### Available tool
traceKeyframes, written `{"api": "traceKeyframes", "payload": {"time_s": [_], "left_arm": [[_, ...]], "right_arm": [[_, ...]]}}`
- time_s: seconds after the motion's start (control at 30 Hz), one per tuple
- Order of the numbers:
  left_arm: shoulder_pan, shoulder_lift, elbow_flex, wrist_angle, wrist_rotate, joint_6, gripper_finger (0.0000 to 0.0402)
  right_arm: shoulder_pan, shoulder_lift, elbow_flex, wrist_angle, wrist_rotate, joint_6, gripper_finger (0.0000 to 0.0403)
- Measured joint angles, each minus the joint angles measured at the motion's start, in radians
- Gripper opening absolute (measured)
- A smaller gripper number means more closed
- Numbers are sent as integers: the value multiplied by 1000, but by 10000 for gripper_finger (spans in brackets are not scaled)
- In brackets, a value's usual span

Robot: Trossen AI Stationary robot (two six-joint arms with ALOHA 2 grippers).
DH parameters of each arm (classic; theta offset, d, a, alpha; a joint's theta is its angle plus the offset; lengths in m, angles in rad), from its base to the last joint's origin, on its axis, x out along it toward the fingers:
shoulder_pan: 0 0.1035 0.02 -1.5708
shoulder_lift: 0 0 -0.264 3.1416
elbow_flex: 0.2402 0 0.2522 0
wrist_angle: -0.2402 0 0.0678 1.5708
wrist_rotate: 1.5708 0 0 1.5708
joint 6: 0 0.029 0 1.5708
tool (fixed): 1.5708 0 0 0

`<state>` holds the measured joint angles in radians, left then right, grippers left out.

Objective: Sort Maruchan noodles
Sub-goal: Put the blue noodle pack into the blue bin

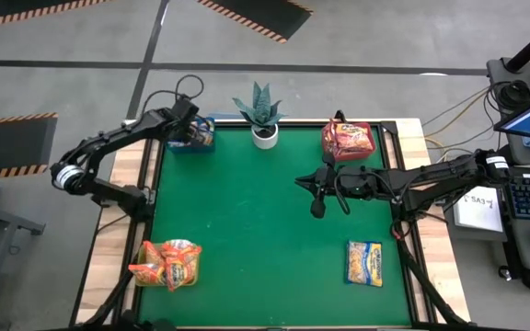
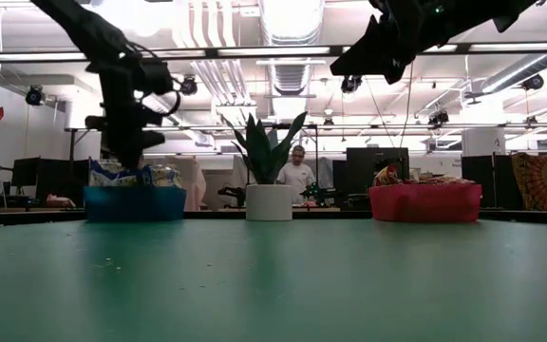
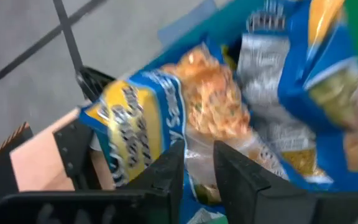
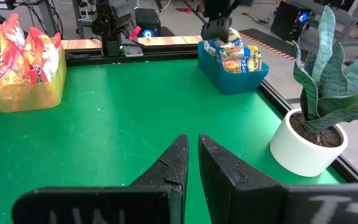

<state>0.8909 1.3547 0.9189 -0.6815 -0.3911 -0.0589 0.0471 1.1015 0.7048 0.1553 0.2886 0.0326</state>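
Left tool (image 1: 194, 130) sits over the blue bin (image 1: 191, 142) at the table's far left corner, just above the packets (image 3: 229, 118) heaped in it; its flat dark fingers (image 3: 166, 177) stand a narrow gap apart, with crinkled clear plastic of a packet showing in the gap; cannot tell if it is pinched or only touched. Packets in that bin are glossy, blue-edged yellow, creased and lying at angles over one another; bin is a rigid rectangular plastic tub.

Right tool (image 1: 317, 188) hangs above the green mat (image 1: 256, 230) right of centre, clear of everything; its two wedge-shaped fingers (image 4: 173, 165) are drawn together with only a slit between, nothing in them.

Red bin (image 1: 348, 140) at far right holds red and orange packets, bulging above the rim. Yellow-green bin (image 1: 167, 265), translucent plastic, at near left holds orange packets (image 4: 20, 46) standing on edge. One flat blue-edged yellow packet (image 1: 363, 263) lies loose on the mat at near right, well apart from both tools.

Between blue and red bins at the far edge: a round white pot (image 1: 265, 136) with stiff pointed mottled leaves (image 4: 328, 81), upright. Mat is smooth matte green; table (image 1: 118, 230) has pale wood edges. A person (image 2: 297, 171) stands in the room beyond the table, behind the pot in the low view.
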Motion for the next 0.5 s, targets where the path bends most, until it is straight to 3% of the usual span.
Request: {"api": "traceKeyframes", "payload": {"time_s": [0.17,0.33,0.5], "left_arm": [[0,36,-50,34,1,-25,40],[0,72,-77,104,9,-30,36],[-2,44,-32,46,14,-16,36]], "right_arm": [[0,0,0,0,0,-1,28],[0,0,0,1,0,-5,28],[0,0,0,2,0,-6,28]]}}
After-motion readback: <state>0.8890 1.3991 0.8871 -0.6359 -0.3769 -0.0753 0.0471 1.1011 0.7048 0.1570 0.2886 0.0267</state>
